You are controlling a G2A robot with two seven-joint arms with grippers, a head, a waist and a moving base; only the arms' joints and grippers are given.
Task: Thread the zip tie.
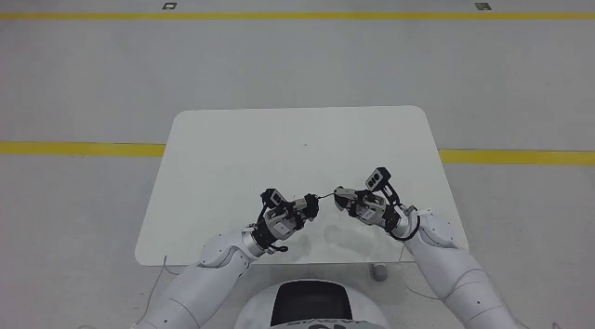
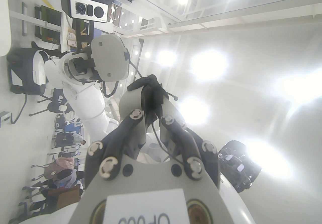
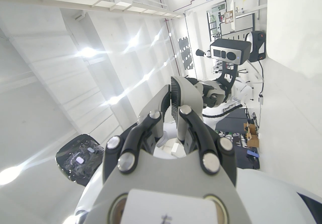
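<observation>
Hard to see: thin black zip tie (image 1: 325,196), held up in the air between both claws, above the near edge of the table (image 1: 297,143) | left claw (image 2: 151,96) pinched tight on zip tie | right claw (image 3: 170,100) ribbed pads pressed together, hold on the tie unclear | smooth white rounded tabletop stretches beyond.

Over the near half of the table (image 1: 279,143), zip tie (image 1: 325,196) between left pincer (image 1: 313,203) and right pincer (image 1: 340,197).
</observation>
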